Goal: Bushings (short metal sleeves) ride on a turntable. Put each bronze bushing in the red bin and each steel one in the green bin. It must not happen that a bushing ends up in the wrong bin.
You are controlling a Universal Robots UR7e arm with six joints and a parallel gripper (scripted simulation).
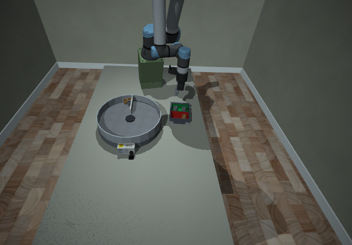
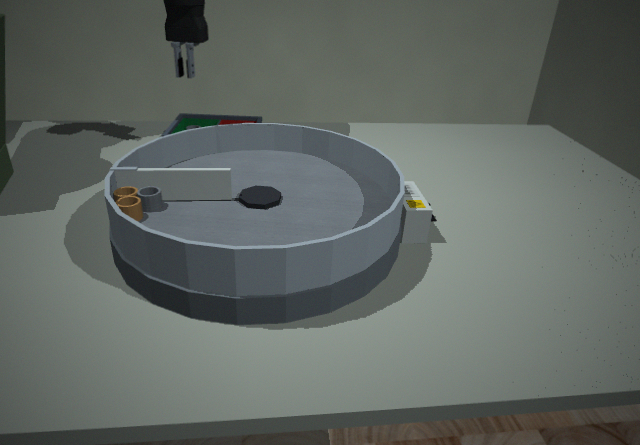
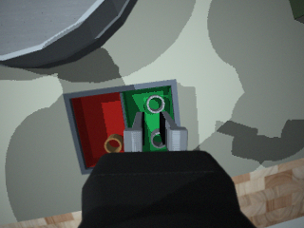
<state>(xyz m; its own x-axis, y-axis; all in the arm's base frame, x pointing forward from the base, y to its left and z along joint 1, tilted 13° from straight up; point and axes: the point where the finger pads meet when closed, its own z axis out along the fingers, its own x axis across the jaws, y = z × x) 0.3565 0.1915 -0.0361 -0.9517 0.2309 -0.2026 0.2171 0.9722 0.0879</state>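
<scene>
The gripper (image 1: 176, 94) (image 2: 185, 75) (image 3: 152, 115) hangs high above the green bin's side, fingers parted and nothing between them. The green bin (image 1: 180, 105) (image 3: 135, 97) holds one steel bushing (image 1: 175, 108) (image 3: 147, 104) nearer the turntable and another steel bushing (image 1: 183, 109) (image 3: 152, 141), partly hidden by a finger in the wrist view. The red bin (image 1: 175, 114) (image 3: 89, 114) holds one bronze bushing (image 1: 183, 116) (image 3: 113, 150). On the turntable (image 1: 115, 123) (image 2: 310, 187), two bronze bushings (image 2: 130, 209) (image 2: 124, 194) and one steel bushing (image 2: 150, 201) are grouped by the outer wall.
A white upright divider (image 1: 131, 104) (image 2: 191, 184) stands beside the turntable bushings. A high rim (image 1: 158, 125) (image 2: 258, 272) surrounds the turntable. A white box (image 1: 122, 150) (image 2: 416, 223) stands at its outer side. The green pedestal (image 1: 150, 72) carries the arm.
</scene>
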